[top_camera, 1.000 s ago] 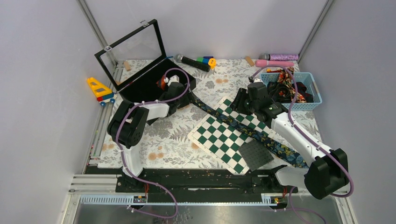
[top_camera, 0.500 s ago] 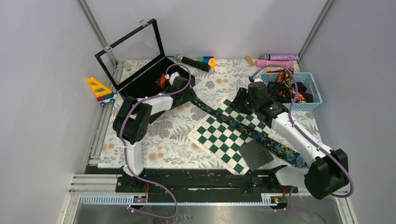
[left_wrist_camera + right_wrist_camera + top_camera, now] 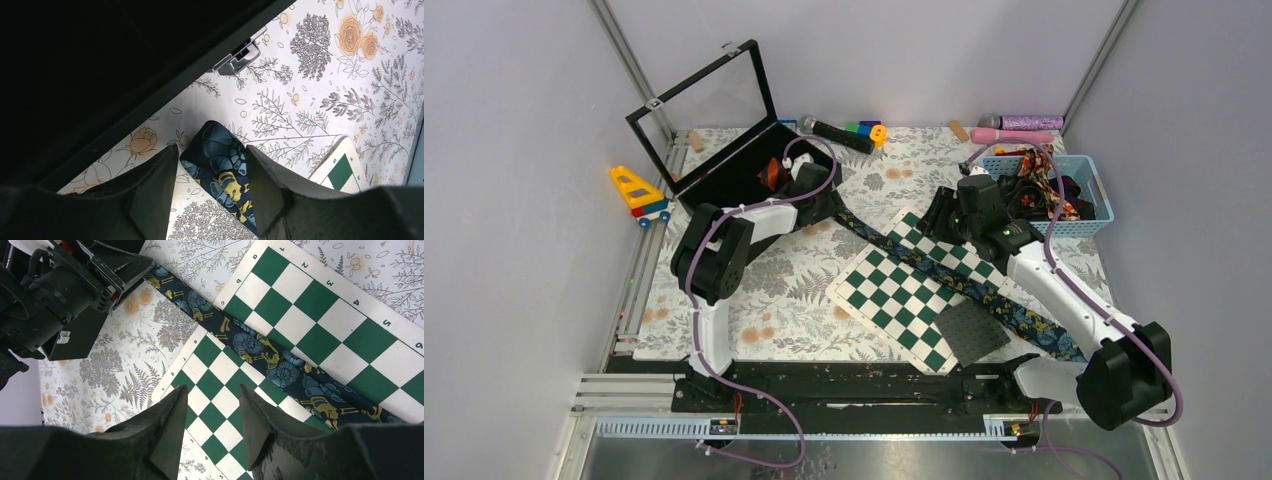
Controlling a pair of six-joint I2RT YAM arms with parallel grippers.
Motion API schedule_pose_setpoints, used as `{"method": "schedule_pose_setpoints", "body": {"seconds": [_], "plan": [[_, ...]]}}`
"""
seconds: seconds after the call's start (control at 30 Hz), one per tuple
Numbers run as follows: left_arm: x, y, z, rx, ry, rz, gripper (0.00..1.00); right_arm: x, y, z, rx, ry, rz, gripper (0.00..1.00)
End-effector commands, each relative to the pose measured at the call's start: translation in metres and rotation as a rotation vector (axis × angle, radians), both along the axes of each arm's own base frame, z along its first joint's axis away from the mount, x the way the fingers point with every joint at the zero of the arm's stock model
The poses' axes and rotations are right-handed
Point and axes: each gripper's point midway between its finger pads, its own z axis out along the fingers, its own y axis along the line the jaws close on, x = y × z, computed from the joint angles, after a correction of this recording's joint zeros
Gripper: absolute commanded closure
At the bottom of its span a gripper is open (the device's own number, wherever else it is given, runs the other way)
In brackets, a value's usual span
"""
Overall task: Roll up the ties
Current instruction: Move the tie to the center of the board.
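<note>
- Tie: narrow tip lies flat on the desk between the left pincer's fingers, beside the box. The pincer is released, nothing gripped yet.
- Step, my read: taking the tip to start the roll. Next: pinch it, then fold it over onto itself.
- Right pincer: released, empty, above the tie and board.
- Count: one tie laid across one board; more tangled in one basket, number unclear.
</note>
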Motion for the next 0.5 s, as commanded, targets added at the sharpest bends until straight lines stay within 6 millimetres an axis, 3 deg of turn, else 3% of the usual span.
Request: {"method": "schedule_pose_setpoints", "body": {"seconds": [0.0,0.47], "plan": [[0.012,0.021,-0.011,0.016,-0.019,0.027,0.47,0.005,0.001,0.023,0.029,-0.054,-0.001,0.50],[0.003,0.028,0.000,0.008,-0.084,0.032,0.61,0.003,0.001,0.020,0.027,-0.047,0.008,0.50]]}}
